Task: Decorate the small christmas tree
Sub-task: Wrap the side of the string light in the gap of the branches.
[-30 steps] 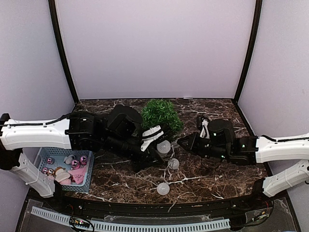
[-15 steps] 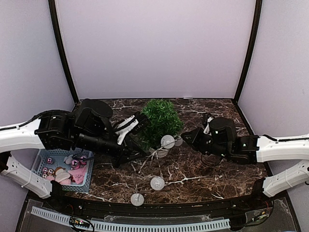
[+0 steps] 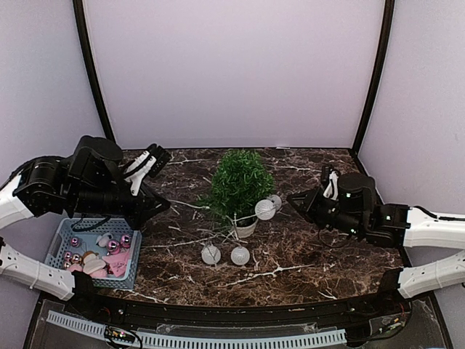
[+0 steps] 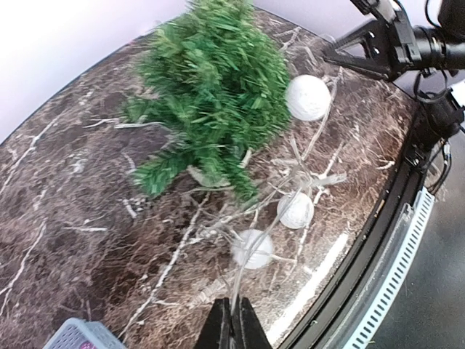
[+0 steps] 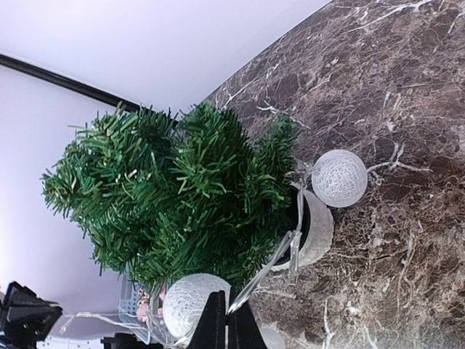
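Holding one thin wire (image 5: 263, 275) with both of my grippers, I have the tree (image 3: 236, 182) between them. It stands about in the middle of the table (image 3: 327, 270), upright in its white pot (image 3: 246, 228). On my left gripper (image 4: 231, 313) the two jaws are pressed fully together, with no gap that I can see. The wire comes out from between their tips and runs away toward the tree. This gripper hangs high over the left rear part of the table, well apart from the tree. On my right gripper (image 5: 225, 313) the jaws are closed in the same way, and a strand of the wire goes from their tips toward the rim of the pot. This gripper is low, near the tree on its right side, and it does not touch the branches. White balls (image 3: 265, 210) sit along the wire. Two of them are just beside the tree on the right, near the top of the pot, between the branches and my right gripper. I cannot tell if they hang or rest on something. Two others lie on the table in front of the pot, close to each other. In the left wrist view the wire makes loose, tangled loops around these lower balls. A basket (image 3: 87, 227) stands at the left front corner with small pink things inside; I cannot tell exactly what they are.
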Controlling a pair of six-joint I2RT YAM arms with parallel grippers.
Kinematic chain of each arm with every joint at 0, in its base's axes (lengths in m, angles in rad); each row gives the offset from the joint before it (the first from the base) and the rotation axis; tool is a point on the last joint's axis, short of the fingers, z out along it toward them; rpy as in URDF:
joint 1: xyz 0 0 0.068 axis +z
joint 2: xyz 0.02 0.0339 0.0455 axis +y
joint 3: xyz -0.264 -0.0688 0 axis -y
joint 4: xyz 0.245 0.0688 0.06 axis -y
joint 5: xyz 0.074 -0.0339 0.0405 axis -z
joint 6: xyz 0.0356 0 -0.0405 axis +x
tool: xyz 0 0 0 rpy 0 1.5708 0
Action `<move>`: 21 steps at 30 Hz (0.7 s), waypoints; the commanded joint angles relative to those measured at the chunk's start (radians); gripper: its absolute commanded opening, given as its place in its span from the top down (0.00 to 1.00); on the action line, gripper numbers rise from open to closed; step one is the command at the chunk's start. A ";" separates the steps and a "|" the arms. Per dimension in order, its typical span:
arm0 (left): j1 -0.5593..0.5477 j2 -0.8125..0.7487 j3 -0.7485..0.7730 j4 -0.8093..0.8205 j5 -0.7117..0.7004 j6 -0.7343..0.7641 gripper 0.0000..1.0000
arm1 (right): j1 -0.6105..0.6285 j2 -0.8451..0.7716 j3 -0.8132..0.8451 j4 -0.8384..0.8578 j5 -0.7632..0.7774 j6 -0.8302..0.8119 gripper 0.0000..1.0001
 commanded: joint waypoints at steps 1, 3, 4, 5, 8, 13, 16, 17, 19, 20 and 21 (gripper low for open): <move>0.018 -0.066 0.047 -0.085 -0.108 -0.024 1.00 | -0.006 0.006 0.065 -0.007 -0.084 -0.098 1.00; 0.021 -0.078 0.063 -0.100 -0.131 -0.027 1.00 | -0.007 0.026 0.107 -0.020 -0.128 -0.136 1.00; 0.022 -0.081 0.077 -0.118 -0.146 -0.032 1.00 | -0.007 0.037 0.127 -0.026 -0.152 -0.154 1.00; 0.023 -0.084 0.084 -0.130 -0.179 -0.035 1.00 | -0.006 0.047 0.147 -0.031 -0.173 -0.169 1.00; 0.041 -0.074 0.124 -0.206 -0.275 -0.070 1.00 | -0.007 0.071 0.188 -0.029 -0.247 -0.205 1.00; 0.124 -0.016 0.160 -0.342 -0.446 -0.182 1.00 | -0.004 0.109 0.215 0.014 -0.348 -0.240 1.00; 0.140 0.011 0.160 -0.393 -0.519 -0.227 1.00 | 0.000 0.149 0.238 0.026 -0.396 -0.254 1.00; 0.142 0.014 0.158 -0.397 -0.529 -0.242 1.00 | 0.008 0.164 0.248 0.025 -0.409 -0.259 1.00; 0.143 0.015 0.154 -0.389 -0.542 -0.244 1.00 | 0.025 0.187 0.265 0.016 -0.418 -0.271 1.00; 0.144 0.009 0.151 -0.363 -0.534 -0.237 1.00 | 0.039 0.194 0.268 0.010 -0.413 -0.274 1.00; 0.144 0.005 0.142 -0.348 -0.528 -0.221 1.00 | 0.043 0.197 0.267 0.006 -0.412 -0.277 1.00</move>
